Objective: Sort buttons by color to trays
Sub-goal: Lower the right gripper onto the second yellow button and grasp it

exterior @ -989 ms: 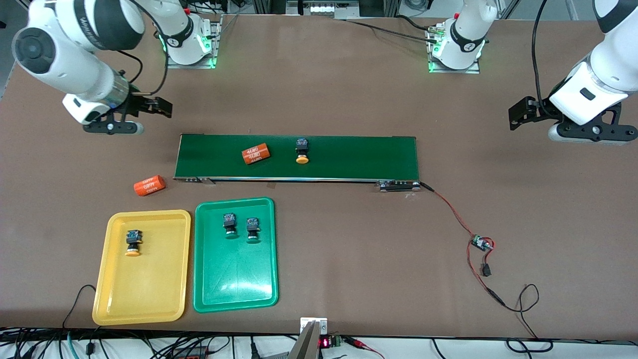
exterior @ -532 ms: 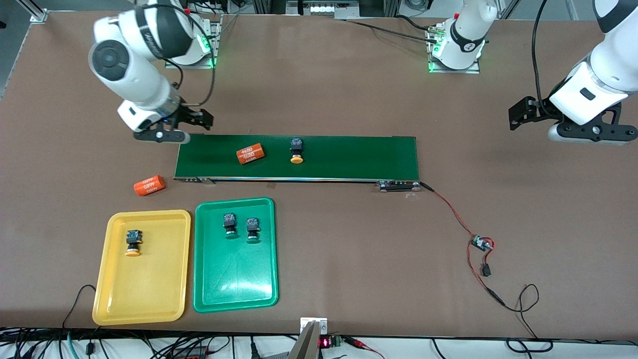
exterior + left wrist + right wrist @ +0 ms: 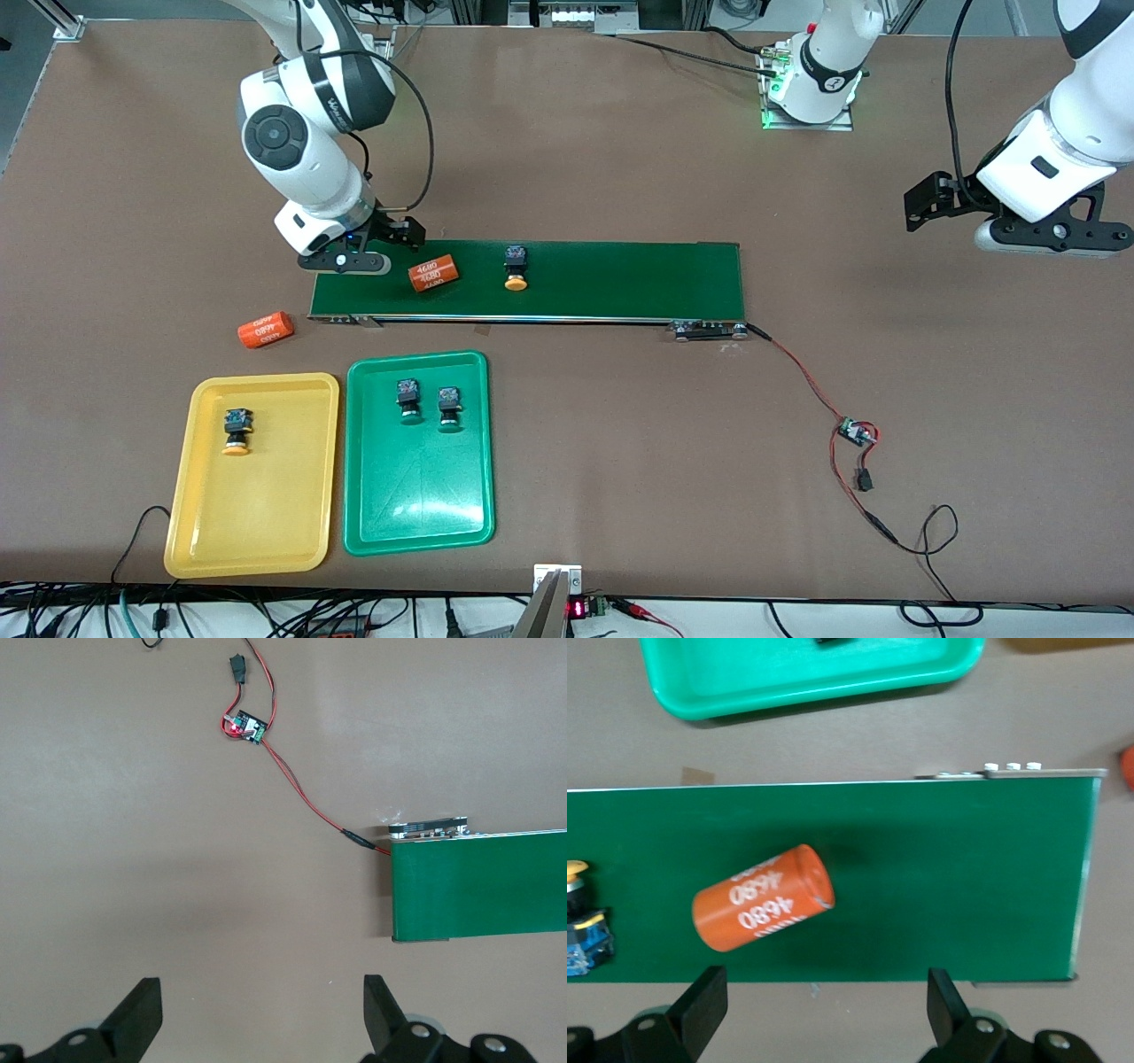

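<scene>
The one button still unsorted, a yellow-capped button [image 3: 516, 268], lies on the conveyor belt [image 3: 620, 282] a little toward the right arm's end of its middle, an orange cylinder [image 3: 432, 273] beside it toward that same end (a decoy, not a button). Its match sits in the yellow tray [image 3: 204, 540], both green-capped buttons [image 3: 427, 403] in the green tray [image 3: 469, 523]. The right gripper [image 3: 347, 262], fingers wide and holding nothing, hangs over the belt's end corner near the cylinder; the pick will likely go best if it passes over the cylinder, centres on the button's black body with the fingers straddling it, and descends straight. The left gripper [image 3: 1045, 234], fingers also wide and empty, waits over bare table off the belt's end nearest the left arm
</scene>
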You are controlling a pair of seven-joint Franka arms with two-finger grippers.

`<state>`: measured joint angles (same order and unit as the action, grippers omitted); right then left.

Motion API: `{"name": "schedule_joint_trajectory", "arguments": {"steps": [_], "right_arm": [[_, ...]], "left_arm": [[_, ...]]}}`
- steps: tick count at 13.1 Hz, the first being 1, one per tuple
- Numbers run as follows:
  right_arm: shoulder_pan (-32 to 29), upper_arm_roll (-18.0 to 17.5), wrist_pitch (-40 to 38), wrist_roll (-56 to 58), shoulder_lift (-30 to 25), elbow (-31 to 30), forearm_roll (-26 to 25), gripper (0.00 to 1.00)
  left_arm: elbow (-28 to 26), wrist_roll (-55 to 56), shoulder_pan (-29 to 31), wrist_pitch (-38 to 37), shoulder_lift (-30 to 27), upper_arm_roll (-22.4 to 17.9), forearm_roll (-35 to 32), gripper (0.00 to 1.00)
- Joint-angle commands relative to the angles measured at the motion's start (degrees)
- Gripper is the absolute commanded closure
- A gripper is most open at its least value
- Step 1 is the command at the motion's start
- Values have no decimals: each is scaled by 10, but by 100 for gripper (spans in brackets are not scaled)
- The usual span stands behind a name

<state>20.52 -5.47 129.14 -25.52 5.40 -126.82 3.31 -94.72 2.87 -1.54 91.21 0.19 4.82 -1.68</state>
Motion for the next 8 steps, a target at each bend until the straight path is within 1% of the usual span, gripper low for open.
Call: {"name": "schedule_joint_trajectory", "arguments": {"steps": [1, 6, 8], "right_arm": [[30, 4, 27, -40, 33, 17, 6, 0], [42, 4, 30, -58, 47, 32, 6, 0], [46, 4, 30, -59, 51, 37, 5, 0]], "left_arm": [[14, -4, 2, -13, 4, 0, 8, 0], [14, -4, 2, -13, 4, 0, 8, 0], [14, -4, 2, -23, 4, 1, 8, 0]]}}
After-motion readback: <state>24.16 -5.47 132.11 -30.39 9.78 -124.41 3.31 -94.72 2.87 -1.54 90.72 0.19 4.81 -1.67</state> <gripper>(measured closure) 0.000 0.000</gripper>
